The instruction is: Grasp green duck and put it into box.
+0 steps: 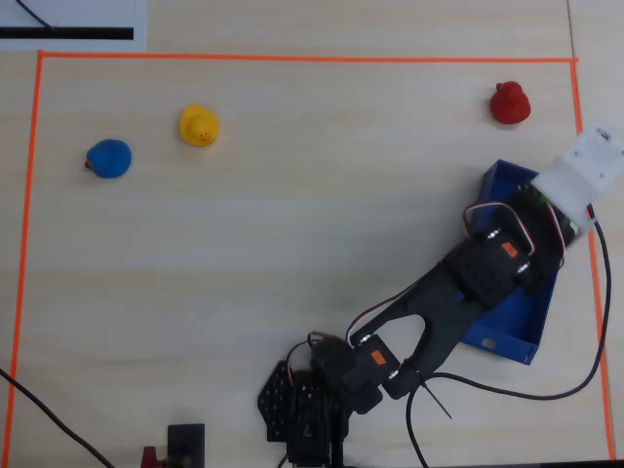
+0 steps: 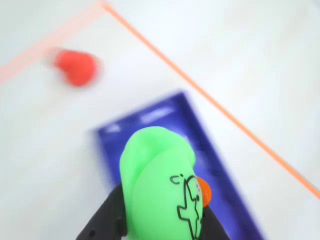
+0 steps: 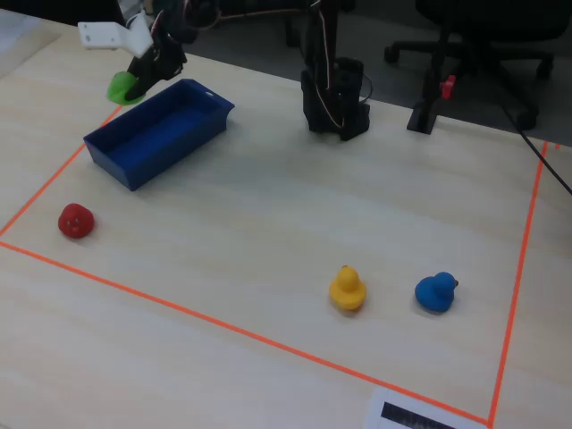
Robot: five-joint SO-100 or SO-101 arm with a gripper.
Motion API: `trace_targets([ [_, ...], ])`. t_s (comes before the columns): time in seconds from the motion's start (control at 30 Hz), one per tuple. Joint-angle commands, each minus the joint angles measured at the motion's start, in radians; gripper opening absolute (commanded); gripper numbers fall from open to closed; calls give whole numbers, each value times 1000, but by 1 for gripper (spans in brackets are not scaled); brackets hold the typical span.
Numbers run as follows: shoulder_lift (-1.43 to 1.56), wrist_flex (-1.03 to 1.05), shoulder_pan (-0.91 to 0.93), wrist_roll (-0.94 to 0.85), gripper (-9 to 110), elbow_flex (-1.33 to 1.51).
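My gripper (image 2: pixel 160 222) is shut on the green duck (image 2: pixel 159 180), whose orange beak points right in the wrist view. Black fingers (image 2: pixel 106 217) press its sides. The duck hangs in the air over the blue box (image 2: pixel 150 117), near one short end. In the fixed view the gripper (image 3: pixel 146 73) holds the duck (image 3: pixel 123 88) just above the box's (image 3: pixel 170 154) far left edge. In the overhead view the arm and white camera mount cover the gripper (image 1: pixel 549 200), and the box (image 1: pixel 519 322) shows at the right.
A red duck (image 1: pixel 510 102) sits beyond the box near the orange tape corner (image 1: pixel 573 61). A yellow duck (image 1: pixel 199 126) and a blue duck (image 1: pixel 108 158) sit far left. The arm base (image 1: pixel 312 409) and cables are at the bottom.
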Motion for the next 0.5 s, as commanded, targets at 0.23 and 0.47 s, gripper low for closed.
trace_targets([
  [0.23,57,-321,126,-109,0,365],
  [0.47,137,-495,107,-144,0,589],
])
